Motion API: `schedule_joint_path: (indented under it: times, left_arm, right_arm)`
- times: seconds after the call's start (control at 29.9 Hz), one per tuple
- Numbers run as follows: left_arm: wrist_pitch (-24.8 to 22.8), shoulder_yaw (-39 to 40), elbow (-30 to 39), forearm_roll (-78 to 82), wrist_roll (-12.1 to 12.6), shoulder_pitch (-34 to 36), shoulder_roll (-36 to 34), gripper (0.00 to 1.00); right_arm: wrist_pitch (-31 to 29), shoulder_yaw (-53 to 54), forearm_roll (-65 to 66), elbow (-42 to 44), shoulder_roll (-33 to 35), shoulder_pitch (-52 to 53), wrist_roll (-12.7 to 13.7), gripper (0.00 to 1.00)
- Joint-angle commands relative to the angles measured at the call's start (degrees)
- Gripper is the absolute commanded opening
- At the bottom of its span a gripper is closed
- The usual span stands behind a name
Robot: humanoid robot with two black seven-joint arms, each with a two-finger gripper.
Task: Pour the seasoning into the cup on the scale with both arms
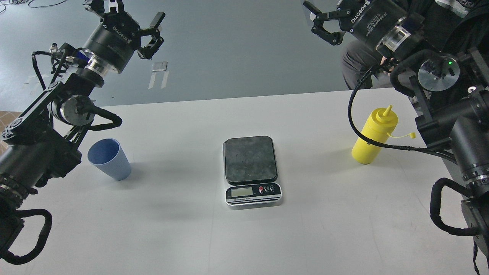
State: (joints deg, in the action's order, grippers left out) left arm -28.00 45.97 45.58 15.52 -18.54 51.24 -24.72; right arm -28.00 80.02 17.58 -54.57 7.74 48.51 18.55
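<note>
Since the yellow seasoning (373,138) is soft plastic, a gentle middle squeeze looks best; the light cup (109,158) could tip. Both the left gripper (142,28) and the right gripper (320,20) are spread, holding nothing.

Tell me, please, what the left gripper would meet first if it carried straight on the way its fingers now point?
Probably nothing: the left gripper is raised and points away to the right and slightly upward, beyond the table's back edge. That path looks free, though depth is unclear.
</note>
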Motion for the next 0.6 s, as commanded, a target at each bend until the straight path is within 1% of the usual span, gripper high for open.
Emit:
schedule_joint_path:
  times: [0.0, 0.07, 0.13, 0.23, 0.5, 0.57]
  left_arm:
    - [0.0, 0.0, 0.0, 0.0, -0.2, 0.1, -0.1, 0.98]
    - [0.0, 0.0, 0.0, 0.0, -1.3, 0.0, -0.2, 0.98]
    - [0.0, -0.1, 0.0, -0.1, -3.4, 0.0, -0.5, 0.98]
    - [0.0, -0.1, 0.0, 0.0, -3.8, 0.0, -0.7, 0.98]
    - [0.0, -0.3, 0.0, 0.0, -3.5, 0.0, -0.7, 0.98]
    - [0.0, -0.2, 0.0, 0.0, -3.8, 0.0, -0.6, 0.98]
  right_arm:
    - [0.0, 0.0, 0.0, 0.0, 0.0, 0.0, 0.0, 1.00]
    - [0.0, 0.0, 0.0, 0.0, -0.1, 0.0, 0.0, 1.00]
    - [0.0, 0.0, 0.0, 0.0, -0.1, 0.0, 0.0, 1.00]
    - [0.0, 0.0, 0.0, 0.0, -0.2, 0.0, 0.1, 1.00]
    - [0.0, 0.0, 0.0, 0.0, -0.2, 0.0, 0.0, 1.00]
    - [0.0, 0.0, 0.0, 0.0, -0.2, 0.0, 0.0, 1.00]
